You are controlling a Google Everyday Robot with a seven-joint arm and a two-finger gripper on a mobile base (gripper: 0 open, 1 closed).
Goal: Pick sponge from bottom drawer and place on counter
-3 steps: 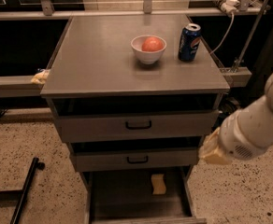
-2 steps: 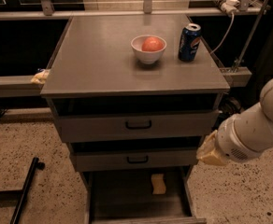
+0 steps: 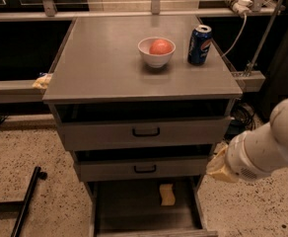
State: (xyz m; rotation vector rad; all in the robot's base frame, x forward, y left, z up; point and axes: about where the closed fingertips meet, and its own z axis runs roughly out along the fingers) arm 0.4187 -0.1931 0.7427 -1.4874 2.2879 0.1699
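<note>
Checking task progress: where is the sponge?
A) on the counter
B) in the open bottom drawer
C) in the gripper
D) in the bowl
B: the sponge lies inside the open bottom drawer, while the gripper hangs apart from it, higher up and to the right.

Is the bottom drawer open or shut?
Open: the bottom drawer is pulled out, sponge lying inside. The pincer is beside the middle drawer.

1. Speckled floor (image 3: pixel 20 147) spreads beyond the counter's (image 3: pixel 104 58) left and right edges.
2. A grey metal ledge (image 3: pixel 8 90) runs off its left edge.
3. A white cable (image 3: pixel 239 31) hangs past the far right corner.
4. A black bar (image 3: pixel 28 201) lies front left.
</note>
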